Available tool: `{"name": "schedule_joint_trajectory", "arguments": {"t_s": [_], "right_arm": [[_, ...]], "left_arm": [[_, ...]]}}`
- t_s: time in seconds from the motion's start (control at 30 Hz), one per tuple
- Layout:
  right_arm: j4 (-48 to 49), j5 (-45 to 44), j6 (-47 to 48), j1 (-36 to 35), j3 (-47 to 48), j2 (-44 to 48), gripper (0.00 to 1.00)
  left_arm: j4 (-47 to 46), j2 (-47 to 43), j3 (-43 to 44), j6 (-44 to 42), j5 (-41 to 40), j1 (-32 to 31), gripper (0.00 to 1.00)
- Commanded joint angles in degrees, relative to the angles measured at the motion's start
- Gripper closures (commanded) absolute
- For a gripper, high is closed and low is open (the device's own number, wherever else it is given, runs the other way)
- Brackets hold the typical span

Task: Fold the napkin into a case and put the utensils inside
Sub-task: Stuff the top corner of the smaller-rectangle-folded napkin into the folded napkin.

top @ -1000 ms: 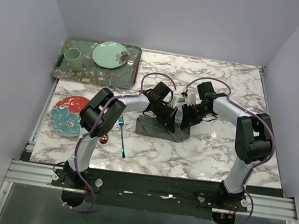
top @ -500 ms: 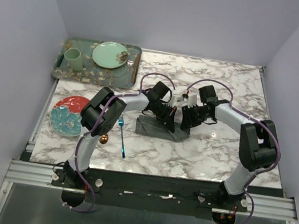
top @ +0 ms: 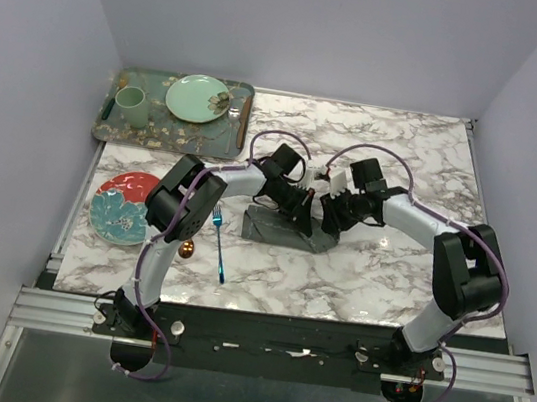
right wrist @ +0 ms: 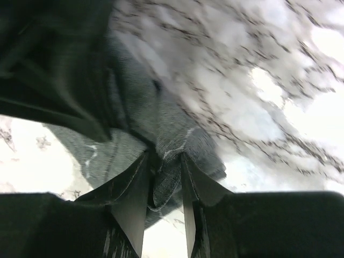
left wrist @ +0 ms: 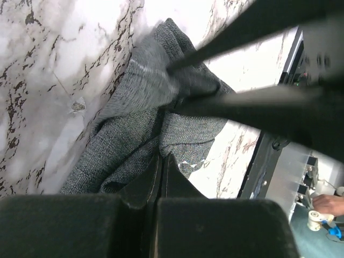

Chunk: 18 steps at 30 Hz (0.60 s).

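I clamp the napkin (top: pixel 274 232) in left gripper (left wrist: pixel 161 159); right gripper (right wrist: pixel 164 169) is part open around a fold. The bunched fold inside the right one could slip free.

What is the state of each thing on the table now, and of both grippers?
napkin: bunched up, not yet a case.
fork: flat on the table, outside the napkin.
spoon: mostly hidden under the left arm.
left gripper: shut, tips at the napkin.
right gripper: part open around a napkin fold.

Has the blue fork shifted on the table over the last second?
No. The blue fork lies at the same spot and angle, just right of the red plate.
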State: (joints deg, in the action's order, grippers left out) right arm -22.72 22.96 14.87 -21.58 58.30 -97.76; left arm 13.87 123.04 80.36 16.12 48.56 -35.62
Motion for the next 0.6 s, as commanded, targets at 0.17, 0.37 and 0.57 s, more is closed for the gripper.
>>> {"name": "schedule_joint_trajectory", "arguments": {"t_s": [0.17,0.37,0.57], "right_arm": [[4.6,-0.5,6.2,-3.9,-2.7,4.4,0.63],[5.5,-4.1,8.3,-5.7,-2.1,2.9,0.63],[5.3,-8.4,10.3,-6.7,-1.9,1.0,0.62]], "left_arm": [[2.5,3.2,0.6,-1.0,-3.2,0.6,1.0],[2.6,3.4,0.8,-0.9,-3.1,0.6,1.0],[2.7,3.3,0.7,-1.1,-3.1,0.7,1.0]]}}
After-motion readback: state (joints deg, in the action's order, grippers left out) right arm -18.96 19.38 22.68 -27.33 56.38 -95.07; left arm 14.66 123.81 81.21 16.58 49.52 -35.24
